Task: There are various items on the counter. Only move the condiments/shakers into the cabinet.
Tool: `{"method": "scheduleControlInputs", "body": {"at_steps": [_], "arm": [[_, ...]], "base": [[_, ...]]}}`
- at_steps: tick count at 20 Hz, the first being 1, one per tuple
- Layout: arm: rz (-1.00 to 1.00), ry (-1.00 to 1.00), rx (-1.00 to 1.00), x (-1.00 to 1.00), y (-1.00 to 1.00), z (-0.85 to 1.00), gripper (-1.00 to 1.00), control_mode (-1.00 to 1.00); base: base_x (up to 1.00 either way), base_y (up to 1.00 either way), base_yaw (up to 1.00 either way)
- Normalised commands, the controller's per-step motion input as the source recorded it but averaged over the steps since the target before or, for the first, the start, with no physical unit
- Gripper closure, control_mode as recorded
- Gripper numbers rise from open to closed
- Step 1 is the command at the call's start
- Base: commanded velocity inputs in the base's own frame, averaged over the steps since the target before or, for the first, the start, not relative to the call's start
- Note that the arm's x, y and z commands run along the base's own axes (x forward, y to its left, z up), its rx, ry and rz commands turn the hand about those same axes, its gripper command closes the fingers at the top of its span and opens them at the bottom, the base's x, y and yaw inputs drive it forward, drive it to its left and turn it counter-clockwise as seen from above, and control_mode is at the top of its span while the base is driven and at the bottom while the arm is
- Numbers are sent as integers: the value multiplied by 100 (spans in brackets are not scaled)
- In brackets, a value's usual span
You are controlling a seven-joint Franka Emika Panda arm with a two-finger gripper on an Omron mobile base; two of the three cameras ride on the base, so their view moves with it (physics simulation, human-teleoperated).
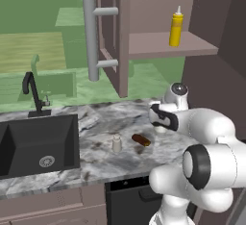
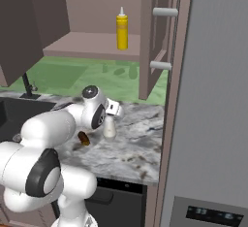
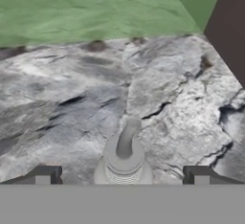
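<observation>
Yellow bottle stands upright on the cabinet shelf, in the upper right of the left base view. On the marbled counter, at the frame centre, a small shaker stands near a brown lump. In the hand view the tool has its fingers spread wide on both sides of the white bottle, not touching it.

We see the marbled counter with a black sink set in its left part. On it stand a small grey-white shaker and, near it, a brown oblong lump; a white narrow-necked bottle stands further right. The cabinet shelf carries an upright yellow squeeze bottle.
</observation>
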Motion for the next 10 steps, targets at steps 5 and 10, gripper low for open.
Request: {"method": "scheduleControlInputs", "body": {"at_steps": [5, 10], "arm": [[0, 0, 0, 12, 0, -11, -100, -100], [0, -2, 0, 6, 0, -14, -100, -100]], "base": [[0, 0, 0], [0, 0, 0]]}}
